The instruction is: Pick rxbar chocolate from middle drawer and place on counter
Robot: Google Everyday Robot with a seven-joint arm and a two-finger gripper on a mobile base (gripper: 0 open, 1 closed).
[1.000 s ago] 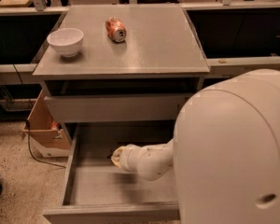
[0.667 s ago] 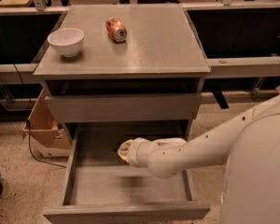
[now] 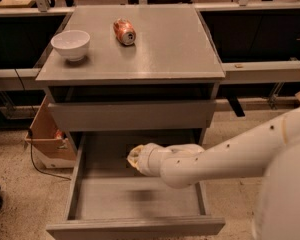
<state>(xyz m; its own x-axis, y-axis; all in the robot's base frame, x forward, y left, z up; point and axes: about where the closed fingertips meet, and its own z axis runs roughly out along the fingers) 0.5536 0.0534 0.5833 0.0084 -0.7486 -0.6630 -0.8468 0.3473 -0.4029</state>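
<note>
A wide grey metal middle drawer stands pulled out from the bottom of a grey cabinet, and its flat floor lies bare wherever it shows. A thick white robot arm reaches in from the right, above the drawer's rear half. The arm ends in the gripper, a pale yellowish tip that points left and hangs just above the floor near the back of the drawer. The gripper is closed, but I cannot tell whether it has hold of anything.

The rxbar chocolate does not show. The arm covers part of the drawer floor, so I cannot tell where the bar lies.

Above the open drawer, a shallower grey drawer front sits closed. The smooth grey square table forming the cabinet top carries a round white bowl near its left edge. A crushed orange soda can lies on its side to the right of the bowl, well apart from it.

An open brown cardboard box stands on the speckled beige floor, just left of the cabinet.
</note>
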